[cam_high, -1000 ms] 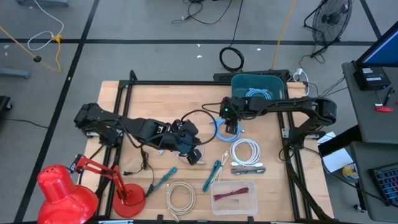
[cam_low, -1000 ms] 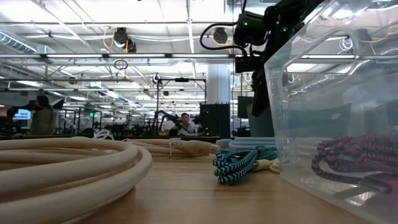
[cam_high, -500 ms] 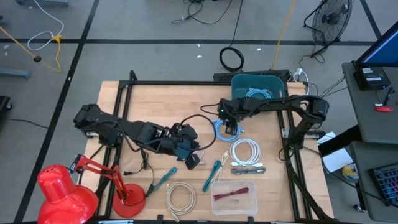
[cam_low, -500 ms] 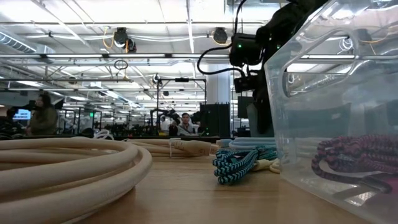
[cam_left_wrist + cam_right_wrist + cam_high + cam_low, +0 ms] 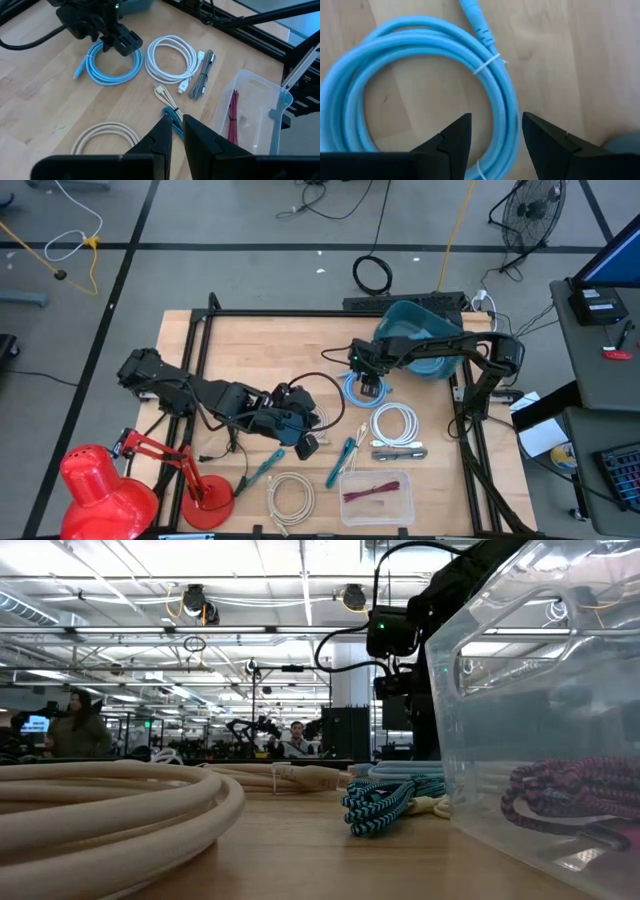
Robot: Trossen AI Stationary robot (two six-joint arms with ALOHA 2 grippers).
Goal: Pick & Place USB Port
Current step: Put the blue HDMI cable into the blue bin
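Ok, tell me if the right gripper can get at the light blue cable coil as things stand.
Probably yes. The right gripper hangs open directly over the light blue cable coil, its fingers straddling one side of the loop, with nothing between them and the table.

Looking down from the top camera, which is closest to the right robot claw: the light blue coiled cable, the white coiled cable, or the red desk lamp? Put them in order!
From the right gripper:
1. Light blue coiled cable, directly under the open claw.
2. White coiled cable, just past it toward the table's front.
3. Red desk lamp, far off at the front left corner.
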